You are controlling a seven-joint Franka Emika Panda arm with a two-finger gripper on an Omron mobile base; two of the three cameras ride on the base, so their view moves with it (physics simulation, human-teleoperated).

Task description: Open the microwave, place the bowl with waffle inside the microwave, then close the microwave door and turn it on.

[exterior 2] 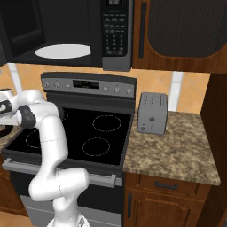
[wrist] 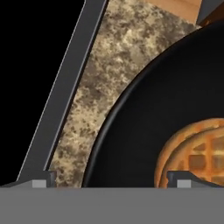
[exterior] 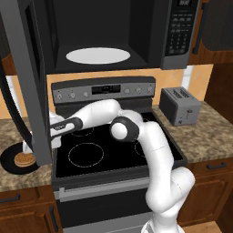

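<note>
The microwave [exterior: 150, 32] hangs above the stove with its cavity exposed and a white turntable plate [exterior: 98, 55] inside. The microwave door [exterior: 27, 73] is swung wide open to the left and reaches down over the left counter. A black bowl [exterior: 11, 160] rests on that counter with the golden waffle [exterior: 24, 159] in it. In the hand view the bowl [wrist: 144, 113] and waffle [wrist: 197, 153] are very close. My gripper [wrist: 112, 179] is open just above the bowl, one fingertip outside the rim and the other over the waffle's edge. Nothing is held.
The black-topped stove [exterior: 100, 150] lies under my arm, with its knob panel [exterior: 102, 91] behind. A grey toaster [exterior: 179, 105] stands on the right counter [exterior 2: 177, 150]. The microwave keypad [exterior 2: 116, 31] is on the right side. The stove's edge [wrist: 61, 96] runs close beside the bowl.
</note>
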